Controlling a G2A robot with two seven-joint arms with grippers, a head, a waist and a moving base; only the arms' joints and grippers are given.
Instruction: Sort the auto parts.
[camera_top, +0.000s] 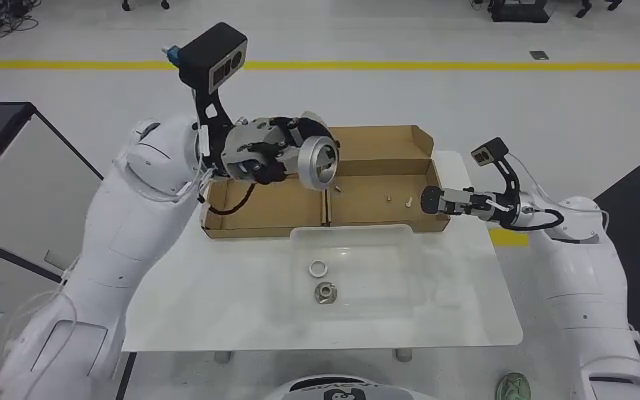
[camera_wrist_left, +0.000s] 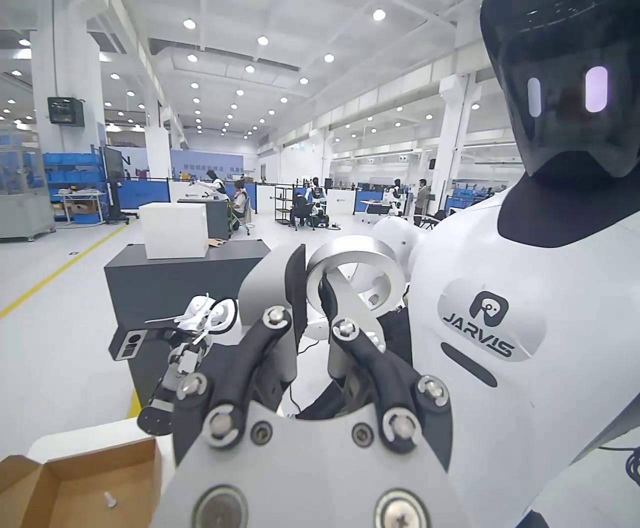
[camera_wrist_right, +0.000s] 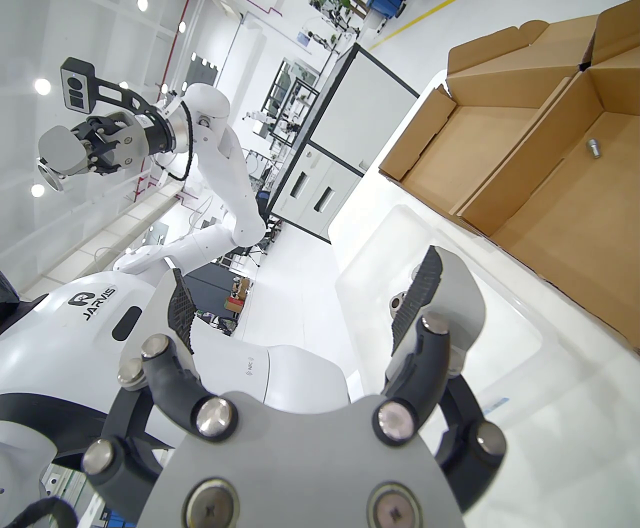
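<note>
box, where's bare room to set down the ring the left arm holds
The left compartment, between the left wall and the divider, looks bare where visible. The right compartment is busier: three bolts, and the right end effector at its end wall. The tray's right half is free.

A white table (camera_top: 200, 305) holds two things. A brown cardboard box (camera_top: 380, 146) sits along the far edge and takes up most of that side. It is open on top, and thin walls split it into parts. A see-through plastic tray (camera_top: 385, 280) sits in the middle of the table, right up against the near side of the box.
</note>
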